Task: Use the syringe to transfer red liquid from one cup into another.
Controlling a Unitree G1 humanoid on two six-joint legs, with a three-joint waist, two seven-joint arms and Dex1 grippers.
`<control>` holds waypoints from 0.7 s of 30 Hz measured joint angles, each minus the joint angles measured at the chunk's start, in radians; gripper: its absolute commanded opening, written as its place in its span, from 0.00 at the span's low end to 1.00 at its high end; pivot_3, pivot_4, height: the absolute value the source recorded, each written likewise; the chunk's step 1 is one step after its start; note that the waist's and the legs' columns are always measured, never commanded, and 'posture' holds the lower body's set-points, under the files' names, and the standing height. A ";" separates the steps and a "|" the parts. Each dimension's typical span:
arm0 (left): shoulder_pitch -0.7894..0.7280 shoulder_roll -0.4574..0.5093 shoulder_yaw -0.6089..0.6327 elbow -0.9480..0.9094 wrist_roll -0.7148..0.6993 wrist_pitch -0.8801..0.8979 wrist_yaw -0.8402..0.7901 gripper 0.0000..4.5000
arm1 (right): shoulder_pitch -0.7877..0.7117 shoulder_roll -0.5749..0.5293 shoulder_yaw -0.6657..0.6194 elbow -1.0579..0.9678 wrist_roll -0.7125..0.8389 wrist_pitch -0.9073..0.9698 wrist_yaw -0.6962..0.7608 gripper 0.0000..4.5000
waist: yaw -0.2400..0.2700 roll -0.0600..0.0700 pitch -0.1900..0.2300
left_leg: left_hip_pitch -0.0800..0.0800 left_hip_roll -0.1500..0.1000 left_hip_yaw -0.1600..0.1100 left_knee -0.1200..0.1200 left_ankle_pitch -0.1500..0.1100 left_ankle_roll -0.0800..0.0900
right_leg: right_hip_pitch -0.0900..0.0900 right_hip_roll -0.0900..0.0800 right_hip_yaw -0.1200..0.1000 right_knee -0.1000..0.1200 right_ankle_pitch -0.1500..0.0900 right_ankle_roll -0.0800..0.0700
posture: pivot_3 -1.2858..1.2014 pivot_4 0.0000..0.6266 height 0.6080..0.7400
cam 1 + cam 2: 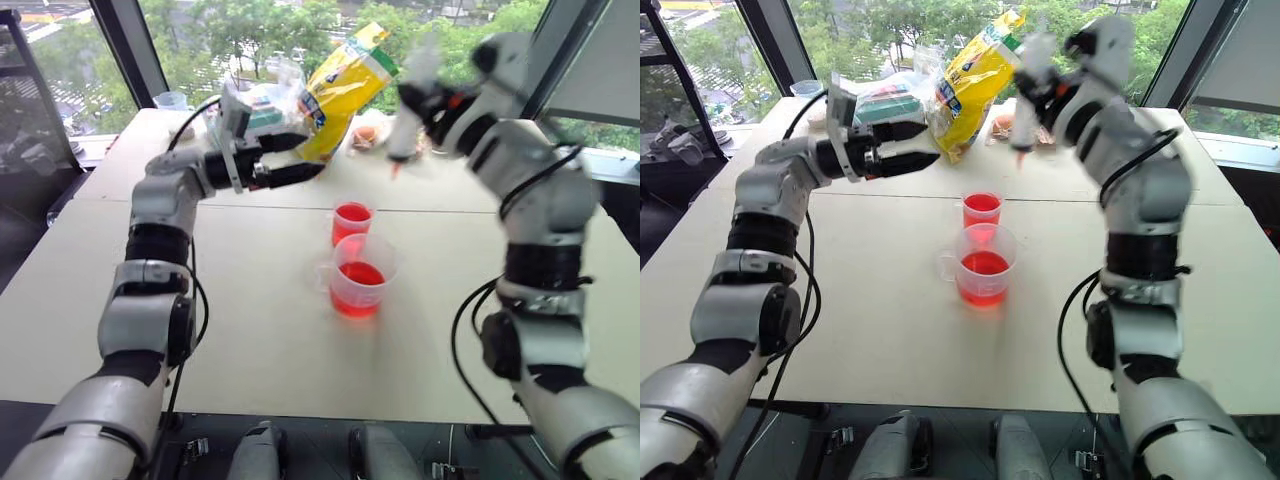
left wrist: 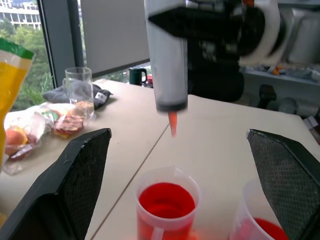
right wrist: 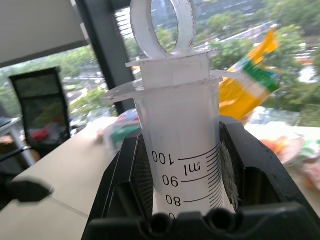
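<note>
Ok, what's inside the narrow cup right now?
Red liquid partway up the narrow cup. In the head views the spouted beaker in front covers its base.

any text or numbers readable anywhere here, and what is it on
"100", "90", "80" and "ml": printed beside graduation lines on the syringe, which the right pincer grips.
Yellow bag: it carries print, too blurred to read.
Snack packets on the table: too small to read.
Nothing else legible.
</note>
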 measured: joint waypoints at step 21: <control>0.263 -0.001 -0.115 -0.382 -0.109 0.156 0.115 0.99 | 0.274 -0.317 0.298 0.164 0.019 0.593 0.184 0.31 | -0.004 0.000 0.000 | 0.000 -0.001 -0.001 0.001 0.000 0.000 | 0.000 0.001 0.001 0.000 0.000 0.000 | 0.52 0.24 1.00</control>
